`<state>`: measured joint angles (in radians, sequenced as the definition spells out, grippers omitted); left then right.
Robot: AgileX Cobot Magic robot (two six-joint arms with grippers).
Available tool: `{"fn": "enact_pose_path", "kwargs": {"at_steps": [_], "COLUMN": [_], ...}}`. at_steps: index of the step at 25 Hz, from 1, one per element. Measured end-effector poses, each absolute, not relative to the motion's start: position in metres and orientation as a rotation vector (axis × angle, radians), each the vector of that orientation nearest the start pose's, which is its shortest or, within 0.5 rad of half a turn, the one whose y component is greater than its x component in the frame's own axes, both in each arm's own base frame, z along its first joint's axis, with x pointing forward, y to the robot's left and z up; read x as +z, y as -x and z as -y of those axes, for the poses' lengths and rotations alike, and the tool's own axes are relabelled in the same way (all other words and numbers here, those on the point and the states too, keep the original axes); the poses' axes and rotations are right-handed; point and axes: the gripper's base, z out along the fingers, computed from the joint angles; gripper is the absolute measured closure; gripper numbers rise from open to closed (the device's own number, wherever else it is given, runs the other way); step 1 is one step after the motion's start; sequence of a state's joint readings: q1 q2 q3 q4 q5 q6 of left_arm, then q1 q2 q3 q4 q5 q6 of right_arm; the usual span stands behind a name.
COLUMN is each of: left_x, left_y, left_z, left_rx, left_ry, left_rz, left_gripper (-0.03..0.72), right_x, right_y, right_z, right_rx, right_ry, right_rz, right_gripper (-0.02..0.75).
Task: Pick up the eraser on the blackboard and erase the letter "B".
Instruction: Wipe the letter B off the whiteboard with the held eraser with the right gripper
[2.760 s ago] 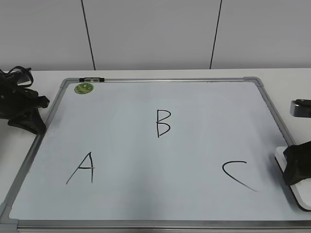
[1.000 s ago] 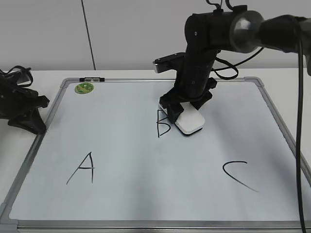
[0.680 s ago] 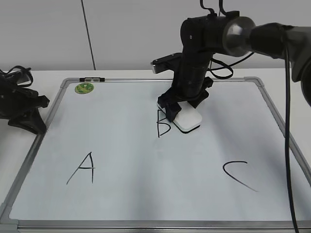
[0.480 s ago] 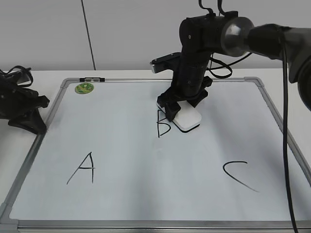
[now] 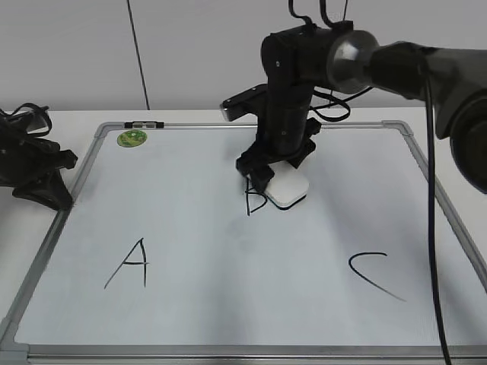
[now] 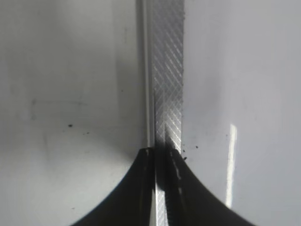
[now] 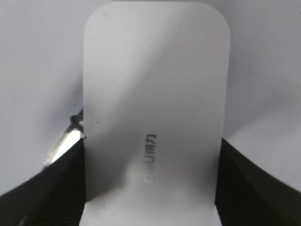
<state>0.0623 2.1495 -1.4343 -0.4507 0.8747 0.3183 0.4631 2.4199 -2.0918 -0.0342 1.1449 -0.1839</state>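
The white eraser (image 5: 285, 188) is clamped in my right gripper (image 5: 275, 176) and pressed flat on the blackboard (image 5: 213, 251). It sits at the right edge of the black letter "B" (image 5: 253, 201), covering the letter's upper part. In the right wrist view the eraser (image 7: 153, 113) fills the frame between the two black fingers (image 7: 150, 179), grey lettering on top. My left gripper (image 5: 46, 186) rests on the board's left edge. In the left wrist view its fingers (image 6: 161, 157) are shut over the board's metal frame (image 6: 168, 70).
A black "A" (image 5: 129, 264) is at the board's lower left and a black "C" (image 5: 373, 275) at the lower right. A round green magnet (image 5: 131, 138) and a small black clip (image 5: 144, 124) sit at the board's top left corner.
My right arm came in from the right edge carrying the eraser to the board's middle. Over the last second it slid left onto the top of the "B". The left arm has not moved.
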Motion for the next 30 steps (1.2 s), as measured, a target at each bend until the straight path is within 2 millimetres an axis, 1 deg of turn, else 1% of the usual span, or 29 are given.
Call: {"fn": "enact_pose_path", "kwargs": {"at_steps": [8, 13, 17, 25, 30], "left_x": [0.124, 0.124, 0.124, 0.124, 0.124], "left_y": [-0.414, -0.414, -0.414, -0.414, -0.414], "left_z": [0.005, 0.005, 0.005, 0.005, 0.004], "left_rx": [-0.503, -0.503, -0.503, -0.501, -0.499], "left_ry": [0.036, 0.036, 0.036, 0.034, 0.032], "left_rz": [-2.967, -2.967, -2.967, -2.968, -2.968], "left_gripper": [0.658, 0.658, 0.659, 0.659, 0.659], "right_x": [0.152, 0.152, 0.152, 0.153, 0.152], "right_y": [-0.426, -0.414, -0.412, -0.413, -0.418], "right_z": [-0.265, -0.283, -0.286, -0.285, -0.277], "right_rx": [-0.01, -0.003, -0.001, -0.074, -0.061], "right_ry": [1.104, 1.163, 1.168, 1.153, 1.114], "right_rz": [-2.759, -2.738, -2.731, -2.723, -2.744], "right_gripper": [0.197, 0.197, 0.197, 0.197, 0.197]}}
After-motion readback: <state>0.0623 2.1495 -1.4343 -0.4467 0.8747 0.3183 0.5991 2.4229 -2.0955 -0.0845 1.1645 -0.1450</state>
